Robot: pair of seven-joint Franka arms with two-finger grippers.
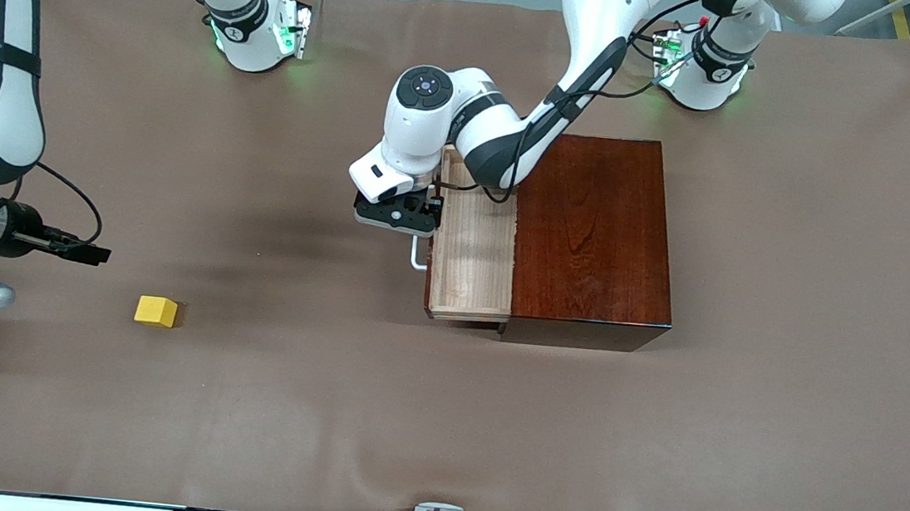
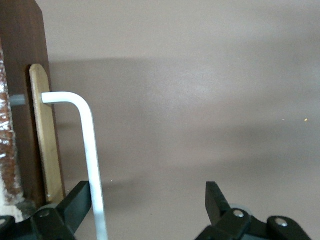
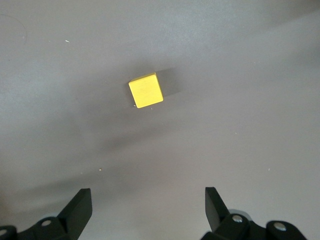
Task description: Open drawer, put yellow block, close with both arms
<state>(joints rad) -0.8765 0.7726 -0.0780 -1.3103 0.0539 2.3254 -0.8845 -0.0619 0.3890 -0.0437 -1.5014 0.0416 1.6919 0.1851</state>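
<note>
Now the left claw (image 2: pixel 145 210) stands spread around the white handle (image 2: pixel 87 150) of the part-open drawer (image 1: pixel 474 249), seemingly not pinching it. Over the counter (image 1: pixel 240 402) near the yellow block (image 3: pixel 145 90), the right claw (image 3: pixel 145 210) hangs spread wide.

L arm bent low mid-table, left gripper (image 2: pixel 145 210) pointing down w/ fingers (image 2: pixel 75 202) spread wide; R arm at its end of table, right gripper (image 3: pixel 147 210) up in air, fingers apart.
</note>
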